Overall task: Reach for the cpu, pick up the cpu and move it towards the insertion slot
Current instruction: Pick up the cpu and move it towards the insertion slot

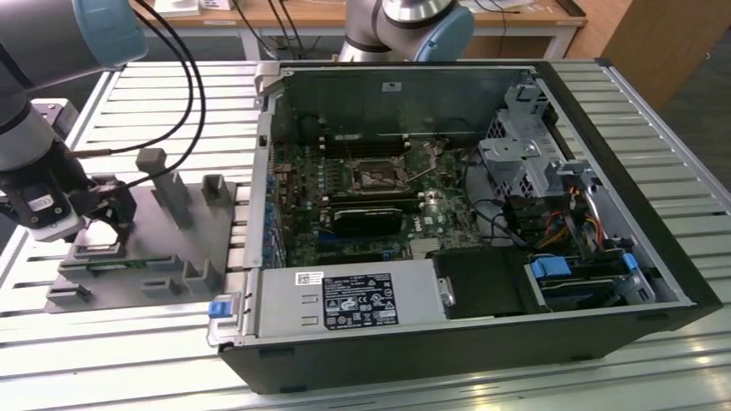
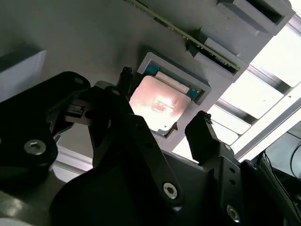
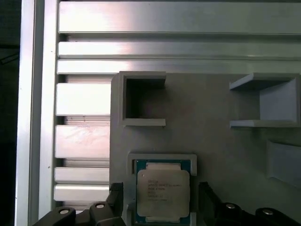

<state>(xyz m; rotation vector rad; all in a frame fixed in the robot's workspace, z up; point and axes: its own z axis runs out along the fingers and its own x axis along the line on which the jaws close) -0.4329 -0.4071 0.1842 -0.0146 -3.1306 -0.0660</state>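
Grey fixture | pocket rim rings cpu | gripper straddles, jaws apart

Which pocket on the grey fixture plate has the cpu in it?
The low-rimmed pocket between the fingers of the open pincer holds the cpu; the square walled pocket and the open-sided pocket are empty.

At the exterior view's left, the square silver cpu lay in a grey plastic fixture plate on the slatted metal worktop.
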